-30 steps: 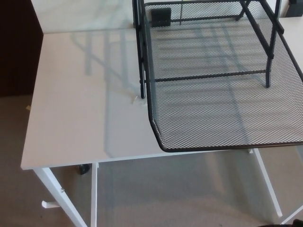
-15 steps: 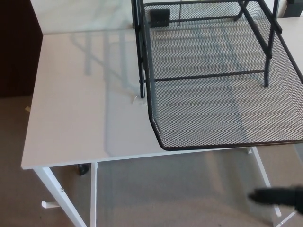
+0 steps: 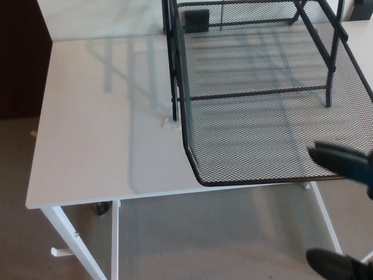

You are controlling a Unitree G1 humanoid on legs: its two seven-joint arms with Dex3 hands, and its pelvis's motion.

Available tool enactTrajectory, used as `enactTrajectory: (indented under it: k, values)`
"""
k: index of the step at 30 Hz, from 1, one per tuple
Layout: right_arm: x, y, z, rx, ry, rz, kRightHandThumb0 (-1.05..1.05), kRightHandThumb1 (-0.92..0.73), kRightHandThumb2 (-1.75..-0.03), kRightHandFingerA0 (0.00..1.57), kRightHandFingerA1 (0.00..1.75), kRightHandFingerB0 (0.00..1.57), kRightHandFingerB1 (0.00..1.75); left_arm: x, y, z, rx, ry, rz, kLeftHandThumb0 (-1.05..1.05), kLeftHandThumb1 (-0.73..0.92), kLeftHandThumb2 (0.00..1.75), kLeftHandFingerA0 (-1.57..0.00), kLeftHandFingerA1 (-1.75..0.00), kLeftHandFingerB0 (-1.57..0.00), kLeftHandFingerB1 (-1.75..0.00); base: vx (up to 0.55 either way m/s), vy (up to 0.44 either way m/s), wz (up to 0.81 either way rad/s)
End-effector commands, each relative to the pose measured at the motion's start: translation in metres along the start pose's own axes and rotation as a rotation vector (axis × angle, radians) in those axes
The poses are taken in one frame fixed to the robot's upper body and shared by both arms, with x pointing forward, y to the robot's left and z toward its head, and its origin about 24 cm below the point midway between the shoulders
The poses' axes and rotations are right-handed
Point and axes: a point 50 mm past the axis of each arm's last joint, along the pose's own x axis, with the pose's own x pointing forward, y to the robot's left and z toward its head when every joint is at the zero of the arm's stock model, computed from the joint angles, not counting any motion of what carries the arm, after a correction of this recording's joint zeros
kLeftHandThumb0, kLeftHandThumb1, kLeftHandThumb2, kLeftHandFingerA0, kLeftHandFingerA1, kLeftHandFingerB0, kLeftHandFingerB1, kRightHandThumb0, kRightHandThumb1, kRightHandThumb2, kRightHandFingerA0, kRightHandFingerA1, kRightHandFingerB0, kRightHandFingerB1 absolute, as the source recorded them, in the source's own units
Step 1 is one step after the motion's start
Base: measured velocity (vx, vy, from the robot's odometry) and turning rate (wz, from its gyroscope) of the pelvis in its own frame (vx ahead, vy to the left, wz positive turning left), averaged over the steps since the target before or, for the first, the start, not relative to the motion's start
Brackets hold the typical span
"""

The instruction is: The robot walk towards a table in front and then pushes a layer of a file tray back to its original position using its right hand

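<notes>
At the far left we see a dark brown panel (image 3: pixel 20 58) beside the grey carpeted floor (image 3: pixel 192 233), then the white rectangular table with thin white metal legs (image 3: pixel 99 128). A small black caster-like object (image 3: pixel 103 207) shows beneath the table's front edge.

Moving right, the black wire-mesh file tray layer (image 3: pixel 256 134) lies pulled forward on the table, its rounded front lip overhanging the table's front edge. The black metal frame posts (image 3: pixel 172 58) of the file tray stand at the layer's left side and further back on the right, and a small black block (image 3: pixel 197 20) sits near the layer's back rim.

At the right edge our right hand (image 3: pixel 344 210) enters, black with a hint of blue behind it. It is spread wide and holds nothing: one finger (image 3: pixel 338 158) lies against the front right corner of the mesh layer, though we cannot tell whether it truly touches, and another (image 3: pixel 335 263) sits well below, over the floor. Our left hand does not show.

Half a second ago the hand was only a dark blur low over the floor; it has since risen to the layer's front rim. The layer itself lies where it did.
</notes>
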Motion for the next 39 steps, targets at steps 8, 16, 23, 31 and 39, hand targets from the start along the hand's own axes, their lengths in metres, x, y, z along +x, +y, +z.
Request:
enactTrajectory:
  k: [8,16,23,31,39]
  values:
    - [0.037,0.030,-0.071,-0.642,0.181,0.205,-0.72,-0.44,-0.84,0.00,0.18,0.05,0.30,0.003,0.009,0.006,0.045,0.020,-0.006,-0.03,0.42,0.85,-0.30,-0.55,-0.23,-0.50,0.00,0.000,0.00]
    - [0.043,0.035,-0.073,-0.701,0.164,0.231,-0.73,-0.46,-0.86,0.00,0.14,0.00,0.27,0.003,0.008,0.007,0.023,0.008,-0.010,-0.02,0.42,0.85,-0.30,-0.55,-0.23,-0.51,0.00,0.000,0.00]
    - [0.050,0.041,-0.077,-0.769,0.163,0.234,-0.74,-0.46,-0.86,0.00,0.14,0.00,0.27,0.004,0.008,0.009,0.037,0.006,-0.008,-0.03,0.41,0.84,-0.31,-0.55,-0.23,-0.50,0.00,0.000,0.00]
    - [0.060,0.047,-0.086,-0.831,0.185,0.253,-0.75,-0.47,-0.87,0.00,0.15,0.00,0.29,0.005,0.008,0.016,0.060,-0.008,-0.013,-0.04,0.41,0.84,-0.29,-0.55,-0.22,-0.50,0.00,0.000,0.00]
    - [0.069,0.051,-0.092,-0.932,0.176,0.221,-0.69,-0.57,-0.60,0.01,0.20,0.03,0.27,0.006,0.007,0.020,0.048,-0.008,-0.018,-0.03,0.42,0.85,-0.29,-0.55,-0.22,-0.50,0.00,0.000,0.00]
